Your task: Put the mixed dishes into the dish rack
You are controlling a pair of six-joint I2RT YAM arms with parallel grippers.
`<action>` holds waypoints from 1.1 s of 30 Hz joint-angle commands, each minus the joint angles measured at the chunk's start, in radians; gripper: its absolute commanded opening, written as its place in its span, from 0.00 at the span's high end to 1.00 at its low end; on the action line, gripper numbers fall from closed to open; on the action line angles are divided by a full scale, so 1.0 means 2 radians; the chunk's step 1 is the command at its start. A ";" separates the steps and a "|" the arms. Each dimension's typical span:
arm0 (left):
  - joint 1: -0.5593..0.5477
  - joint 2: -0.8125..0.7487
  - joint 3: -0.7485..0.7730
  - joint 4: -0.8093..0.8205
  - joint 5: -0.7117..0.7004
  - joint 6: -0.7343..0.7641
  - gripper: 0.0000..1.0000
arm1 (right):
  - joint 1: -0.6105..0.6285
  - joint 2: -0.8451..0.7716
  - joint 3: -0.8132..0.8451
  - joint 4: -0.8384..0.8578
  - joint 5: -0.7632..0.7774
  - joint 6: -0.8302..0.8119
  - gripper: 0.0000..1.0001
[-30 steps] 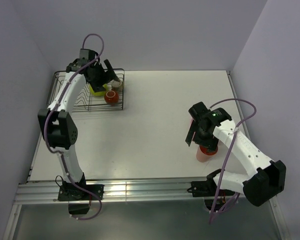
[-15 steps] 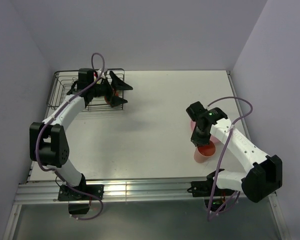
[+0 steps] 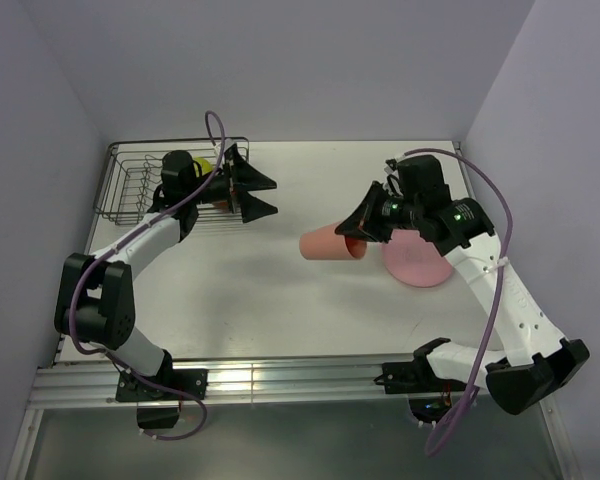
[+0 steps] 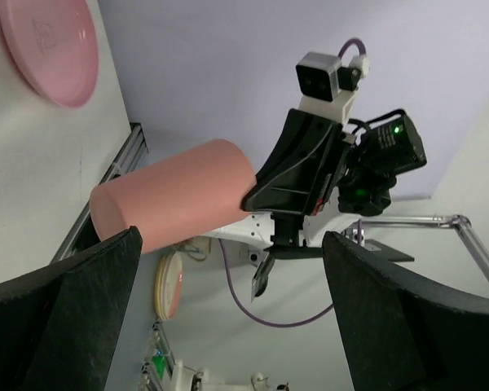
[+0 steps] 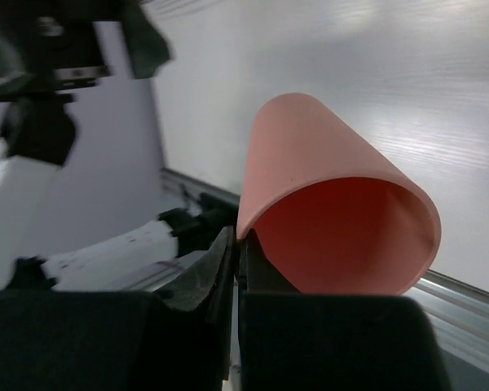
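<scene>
My right gripper [image 3: 356,232] is shut on the rim of the salmon-pink cup [image 3: 329,243] and holds it on its side above mid-table, base pointing left. In the right wrist view my fingers [image 5: 228,261] pinch the wall of the cup [image 5: 326,171]. The large pink plate [image 3: 417,262] lies flat on the table under my right arm. My left gripper [image 3: 268,195] is open and empty just right of the dish rack [image 3: 130,185], facing the cup [image 4: 175,195]. A bit of the lime-green bowl [image 3: 203,164] shows in the rack. The mug and beige cup are hidden.
The rack stands at the far left corner against the walls. The left wrist view shows the plate [image 4: 49,49] and the right gripper [image 4: 297,175] behind the cup. Metal rails [image 3: 280,380] run along the table's near edge.
My right gripper has lifted the pink cup from beside the plate and carried it left, tipped on its side. My left gripper has come out of the rack to the right, open.
</scene>
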 commanded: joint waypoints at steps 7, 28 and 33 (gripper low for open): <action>-0.007 -0.014 0.047 -0.171 0.020 0.154 0.01 | -0.016 -0.003 -0.014 0.242 -0.194 0.100 1.00; -0.009 -0.019 -0.063 0.343 0.050 -0.243 0.01 | -0.035 0.030 -0.112 0.467 -0.232 0.157 1.00; -0.010 0.021 -0.078 0.542 0.027 -0.387 0.01 | -0.052 0.030 -0.136 0.533 -0.234 0.176 1.00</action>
